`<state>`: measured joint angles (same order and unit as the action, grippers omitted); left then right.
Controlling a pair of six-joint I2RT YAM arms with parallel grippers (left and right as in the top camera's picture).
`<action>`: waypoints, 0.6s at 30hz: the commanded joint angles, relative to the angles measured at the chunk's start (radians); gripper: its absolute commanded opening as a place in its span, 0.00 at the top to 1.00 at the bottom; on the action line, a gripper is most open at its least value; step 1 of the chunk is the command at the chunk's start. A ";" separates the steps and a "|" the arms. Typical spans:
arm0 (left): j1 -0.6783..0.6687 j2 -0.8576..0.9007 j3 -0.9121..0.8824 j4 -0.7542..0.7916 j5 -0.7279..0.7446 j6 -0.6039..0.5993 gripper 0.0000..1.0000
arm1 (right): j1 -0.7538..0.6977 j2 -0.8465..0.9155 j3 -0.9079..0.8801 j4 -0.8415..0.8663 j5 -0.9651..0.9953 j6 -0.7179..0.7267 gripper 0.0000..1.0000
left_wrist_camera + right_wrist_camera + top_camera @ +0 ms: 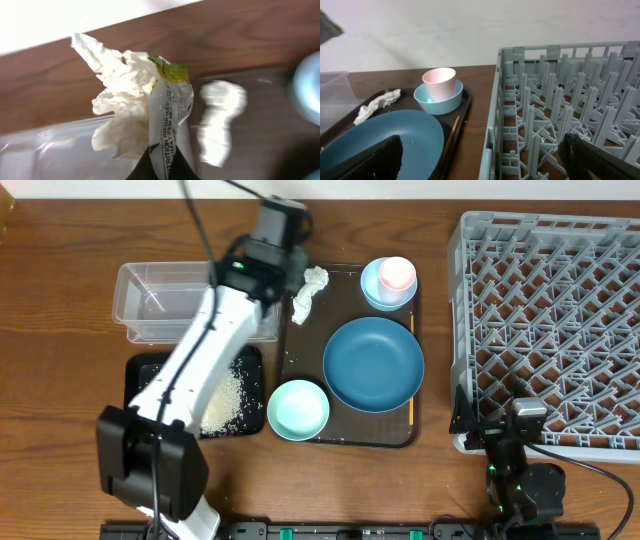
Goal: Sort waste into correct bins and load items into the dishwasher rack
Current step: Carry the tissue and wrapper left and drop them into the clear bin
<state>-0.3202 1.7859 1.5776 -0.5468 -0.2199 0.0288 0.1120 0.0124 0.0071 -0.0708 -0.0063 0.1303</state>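
Tight in the clenched left gripper (162,172) — green-and-yellow wrapper (171,110) and crumpled tissue (122,95), side by side.

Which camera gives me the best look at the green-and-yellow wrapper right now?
Left wrist: the wrapper fills the centre, pinched in the left gripper together with crumpled tissue, and its print is readable. In the overhead view, the left arm hides it. The right wrist view does not show it at all.

dark blue dish (373,363), mint-green bowl (297,409), light blue bowl (368,293), pink cup (397,273), grey lattice rack (550,310), white tissue (310,290), white rice (228,400), black tray (140,370), white wrapper (170,115) with a green-yellow tip.
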 commanded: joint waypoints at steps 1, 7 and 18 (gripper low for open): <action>0.106 0.008 0.008 -0.011 -0.069 -0.148 0.94 | 0.007 -0.004 -0.002 -0.005 0.002 0.011 0.01; 0.256 0.010 -0.005 -0.025 -0.069 -0.365 0.91 | 0.007 -0.004 -0.002 -0.005 0.002 0.011 0.01; 0.335 0.011 -0.006 -0.077 -0.069 -0.612 0.88 | 0.007 -0.004 -0.002 -0.005 0.002 0.011 0.01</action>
<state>0.0128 1.7878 1.5776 -0.6125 -0.2729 -0.4870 0.1120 0.0124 0.0071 -0.0708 -0.0063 0.1303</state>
